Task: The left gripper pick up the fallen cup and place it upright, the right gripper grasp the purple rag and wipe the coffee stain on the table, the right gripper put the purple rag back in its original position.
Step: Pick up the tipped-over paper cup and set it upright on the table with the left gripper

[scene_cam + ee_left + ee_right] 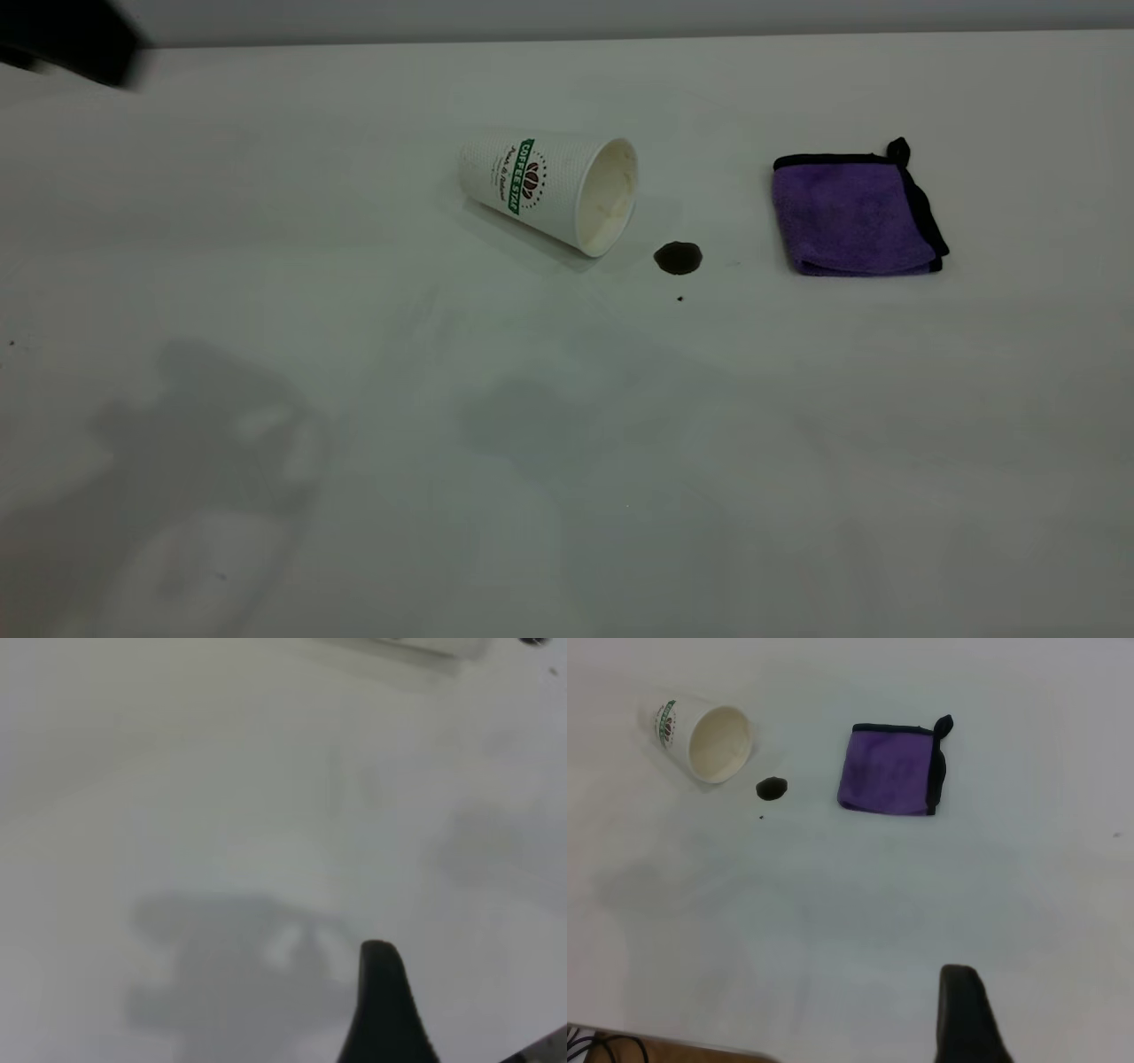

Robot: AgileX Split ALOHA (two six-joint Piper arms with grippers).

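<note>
The cup (549, 190) lies on its side on the table (567, 461), its mouth facing right toward the coffee stain (678, 257), a small dark blot just off the rim. The purple rag (850, 217) lies folded flat to the right of the stain. Only my left gripper appears in the exterior view. The right wrist view shows the cup (704, 740), the coffee stain (772, 788) and the purple rag (890, 780) far from a black part of my right gripper (966, 1014). A black part of my left gripper (383, 1010) hangs over bare table, nothing near it.
A tiny dark speck (679, 299) sits just in front of the stain. My blurred black left gripper fills the far left corner. Arm shadows (230, 434) fall on the front left of the table. The table's edge with cables (602, 1050) shows beside the right arm.
</note>
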